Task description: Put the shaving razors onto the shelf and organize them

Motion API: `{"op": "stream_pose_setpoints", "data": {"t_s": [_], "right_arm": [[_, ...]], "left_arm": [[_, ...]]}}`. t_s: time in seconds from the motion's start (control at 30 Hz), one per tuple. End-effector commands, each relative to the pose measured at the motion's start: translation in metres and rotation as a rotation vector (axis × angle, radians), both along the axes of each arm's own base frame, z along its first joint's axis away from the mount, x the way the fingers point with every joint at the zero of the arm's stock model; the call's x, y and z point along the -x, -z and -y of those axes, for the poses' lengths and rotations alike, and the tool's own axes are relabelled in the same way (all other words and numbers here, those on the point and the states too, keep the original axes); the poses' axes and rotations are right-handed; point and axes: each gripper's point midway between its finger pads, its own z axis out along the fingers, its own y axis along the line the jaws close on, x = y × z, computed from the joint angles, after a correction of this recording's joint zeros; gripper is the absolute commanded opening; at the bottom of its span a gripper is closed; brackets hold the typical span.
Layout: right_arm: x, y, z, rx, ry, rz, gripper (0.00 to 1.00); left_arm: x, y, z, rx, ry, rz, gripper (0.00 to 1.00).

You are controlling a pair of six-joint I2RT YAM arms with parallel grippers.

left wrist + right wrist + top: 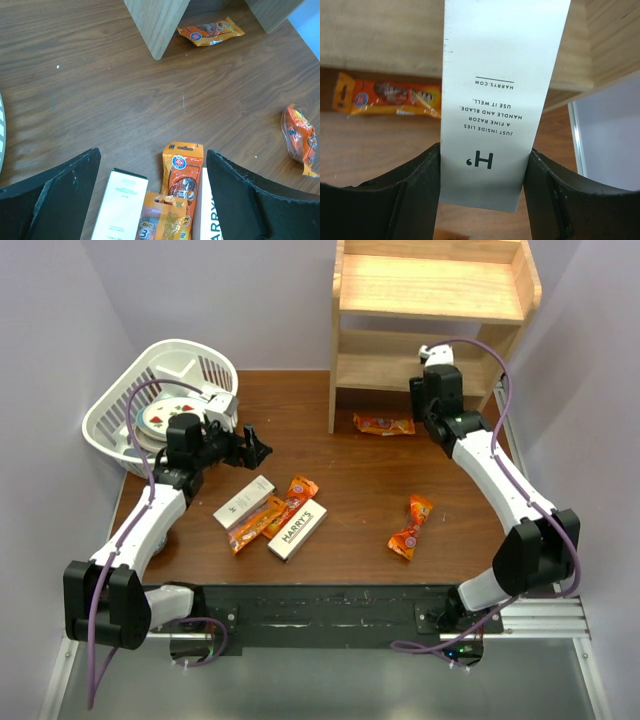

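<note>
Right end effector (pixel 482 167) clenched on one razor box (pixel 505 75) at shelf (pixel 430 290), 1 o'clock; left end effector (pixel 255 448) released above two razor boxes (pixel 244 500) at 7 o'clock; overhanging box may strike shelf edge and pivot loose.

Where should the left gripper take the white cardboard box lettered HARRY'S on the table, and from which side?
Probably from above, the left gripper spanning the narrow width at mid-length. The white cardboard box lettered HARRY'S lies flat and diagonal, so only its long edges offer a hold; orange snack packets crowd one edge.
</note>
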Motion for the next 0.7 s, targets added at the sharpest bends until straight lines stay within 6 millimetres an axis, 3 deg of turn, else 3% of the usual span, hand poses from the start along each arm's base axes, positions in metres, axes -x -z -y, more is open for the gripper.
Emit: {"op": "stream_pose_setpoints", "data": {"t_s": [0.0,0.53,0.67], "right_arm": [[-0.031,-0.068,0.013,-0.020,0.046,0.218,0.55],[-0.082,-0.060,0.059,0.003,0.139,0.238,0.56],[-0.088,-0.054,0.066,0.009,0.151,0.232,0.64]], "left_arm": [[-0.006,-0.027,0.002,0.029,0.007,0.074,0.92],[-0.009,-0.027,0.004,0.039,0.015,0.066,0.92],[-0.009,-0.026,0.004,0.039,0.015,0.063,0.92]]}}
